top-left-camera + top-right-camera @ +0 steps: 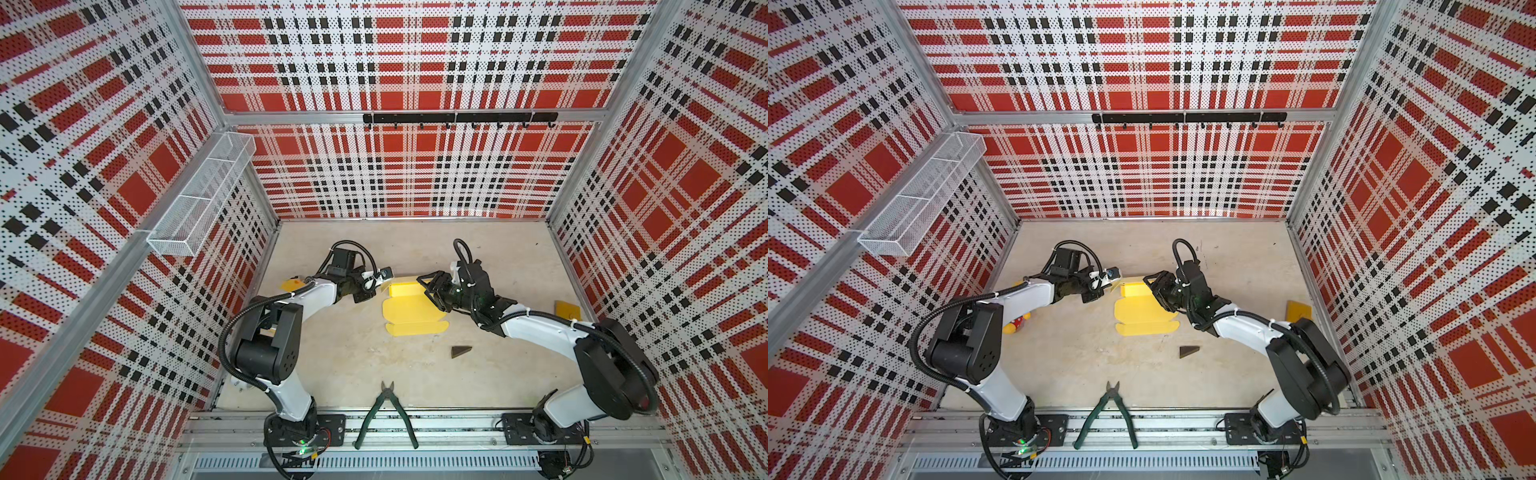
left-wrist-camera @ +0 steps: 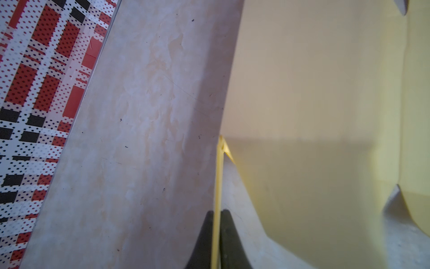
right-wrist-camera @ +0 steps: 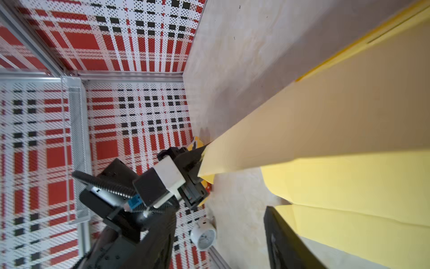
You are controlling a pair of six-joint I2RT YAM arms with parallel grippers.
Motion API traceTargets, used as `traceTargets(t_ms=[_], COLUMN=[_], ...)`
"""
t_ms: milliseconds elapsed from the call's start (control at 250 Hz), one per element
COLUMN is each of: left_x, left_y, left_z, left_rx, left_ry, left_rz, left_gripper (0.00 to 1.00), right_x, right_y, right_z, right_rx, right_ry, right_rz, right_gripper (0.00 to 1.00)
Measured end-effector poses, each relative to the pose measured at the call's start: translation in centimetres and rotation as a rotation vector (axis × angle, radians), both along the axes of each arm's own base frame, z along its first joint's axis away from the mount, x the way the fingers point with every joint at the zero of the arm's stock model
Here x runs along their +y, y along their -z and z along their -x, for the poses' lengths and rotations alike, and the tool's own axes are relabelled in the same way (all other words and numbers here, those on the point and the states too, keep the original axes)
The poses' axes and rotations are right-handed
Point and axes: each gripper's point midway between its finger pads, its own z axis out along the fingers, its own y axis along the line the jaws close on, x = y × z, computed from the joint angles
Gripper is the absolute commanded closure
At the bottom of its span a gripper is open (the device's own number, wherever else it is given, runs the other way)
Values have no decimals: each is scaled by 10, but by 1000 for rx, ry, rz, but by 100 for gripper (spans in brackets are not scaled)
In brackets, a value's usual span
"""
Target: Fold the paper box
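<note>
Left gripper (image 2: 217, 223) is pinching a thin flap edge of the paper box (image 1: 409, 313). The box sits mid-table (image 1: 332, 374) between both arms, back part folded up. Right gripper (image 1: 430, 291) has its jaws spread at the box's right side.

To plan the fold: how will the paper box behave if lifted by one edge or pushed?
Probably floppy: the paper box is a thin sheet, and the panel pinched by the left hand bows in the left wrist view. Likely light: a thin edge pinch seems to keep that panel raised. It may slide on the smooth table.
</note>
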Motion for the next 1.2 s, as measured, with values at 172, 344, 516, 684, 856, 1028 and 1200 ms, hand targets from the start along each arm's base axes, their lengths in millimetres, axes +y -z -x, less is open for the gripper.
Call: traceTargets(t_ms=[172,344,516,684,856,1028,1200], left_x=[-4,-5,-5,-5,-5,-6,-7], left_y=[0,-1,-1,-1,0,-1,-6], left_z=[0,1,1,1,2,3,9], left_rx=[-8,-10,-8,-7,-2,-2,13], left_ry=[1,0,-4,-7,-8,-8,5], left_rz=[2,0,1,2,3,5,12], left_gripper=[90,90,90,90,90,85,72], right_x=[13,19,16,12,9,6,3], right_y=[8,28,24,26,32,38,37], right_z=[-17,-27,-33,-36,-40,-44,-54], right_rx=[61,123,117,111,109,92,41], right_ry=[50,78,94,96,96,89,52], right_rz=[-139,-183,-211,-203,-192,-173,-147], right_gripper=[43,54,68,81,85,94,100])
